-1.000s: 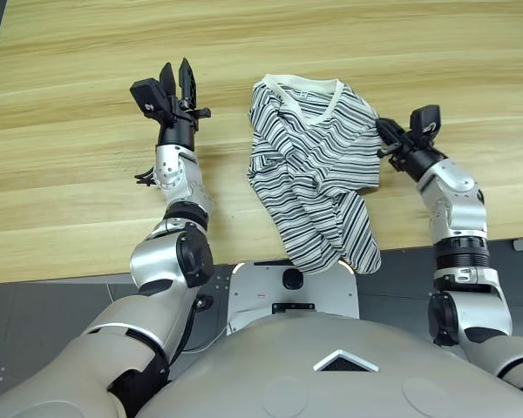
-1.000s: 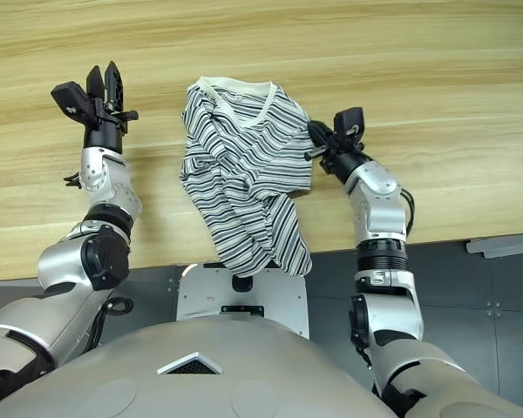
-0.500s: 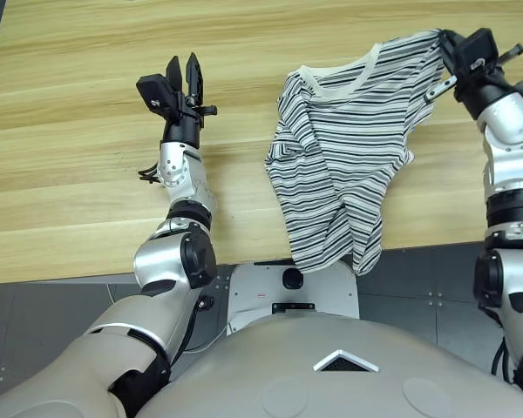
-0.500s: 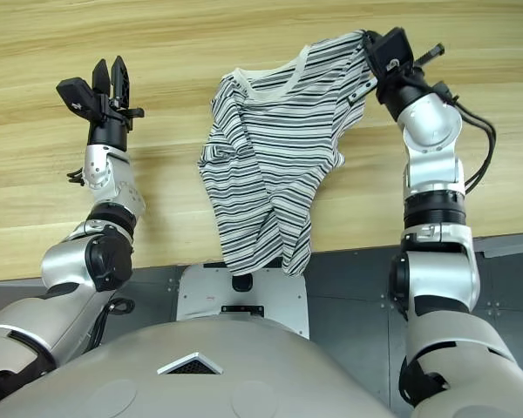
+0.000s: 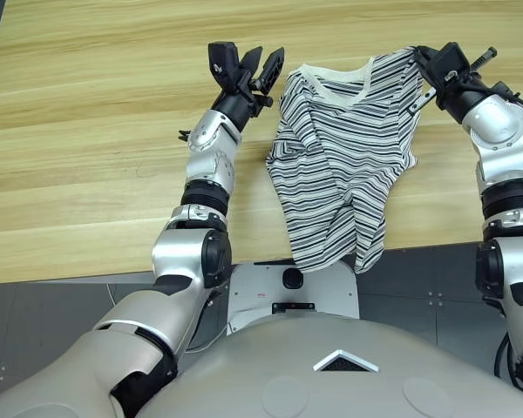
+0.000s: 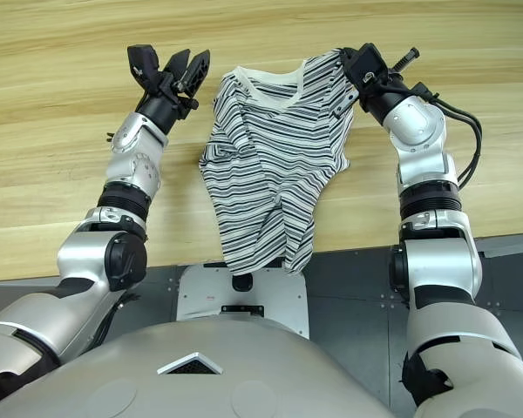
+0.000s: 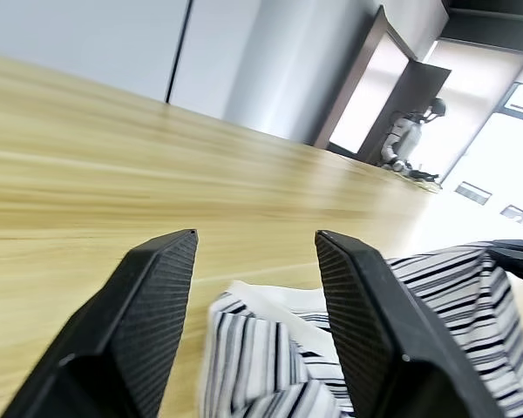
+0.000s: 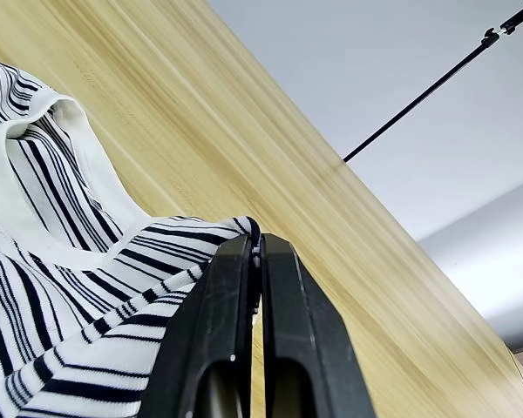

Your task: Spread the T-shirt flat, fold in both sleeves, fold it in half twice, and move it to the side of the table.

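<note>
Striped T-shirt [image 5: 340, 165] shoulder is seen pinched by right gripper [image 8: 257, 251] in wrist view; left gripper [image 7: 254, 261] is held spread beside collar; hem draped over table [image 5: 87, 131] edge is seen from head views

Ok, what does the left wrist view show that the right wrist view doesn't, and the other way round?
Left wrist, not right: the left gripper, open, by the collar, and a doorway behind the table. Right wrist, not left: how the right gripper grips, shut on the shirt at its edge, and a thin rod. Both: the striped shirt, its white collar, the table; a dark tip at the shirt's far end in the left wrist view may be the right gripper.
</note>
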`<action>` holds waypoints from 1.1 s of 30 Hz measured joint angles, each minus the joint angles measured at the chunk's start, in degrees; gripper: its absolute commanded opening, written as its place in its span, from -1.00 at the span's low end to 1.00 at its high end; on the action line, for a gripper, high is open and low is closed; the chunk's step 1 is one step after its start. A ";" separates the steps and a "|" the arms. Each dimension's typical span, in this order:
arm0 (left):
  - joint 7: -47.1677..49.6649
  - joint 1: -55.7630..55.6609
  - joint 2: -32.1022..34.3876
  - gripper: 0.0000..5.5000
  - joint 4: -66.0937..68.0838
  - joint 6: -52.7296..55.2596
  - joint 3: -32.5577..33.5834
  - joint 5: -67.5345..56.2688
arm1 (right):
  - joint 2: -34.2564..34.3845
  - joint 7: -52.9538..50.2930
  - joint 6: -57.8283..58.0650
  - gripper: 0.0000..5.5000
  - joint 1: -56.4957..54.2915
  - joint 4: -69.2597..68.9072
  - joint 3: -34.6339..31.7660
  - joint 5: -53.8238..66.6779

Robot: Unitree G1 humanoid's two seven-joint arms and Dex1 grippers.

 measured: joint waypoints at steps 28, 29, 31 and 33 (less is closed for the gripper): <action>6.19 -0.24 -1.82 -0.25 11.71 1.47 -1.32 3.63 | 1.95 1.13 -0.54 -0.96 1.70 -0.51 -0.09 1.23; 6.14 -0.23 -1.82 -0.30 11.79 1.32 -1.32 3.65 | 1.99 1.13 -0.54 -0.96 1.70 -0.52 -0.09 1.24; 6.03 -0.20 -1.84 -0.39 11.83 0.94 -1.30 3.65 | 2.09 1.13 -0.57 -0.96 1.70 -0.53 -0.09 1.25; 6.01 -0.19 -1.91 -0.50 11.83 0.49 -1.22 3.62 | 2.09 1.14 -0.60 -0.96 1.70 -0.53 -0.09 1.29</action>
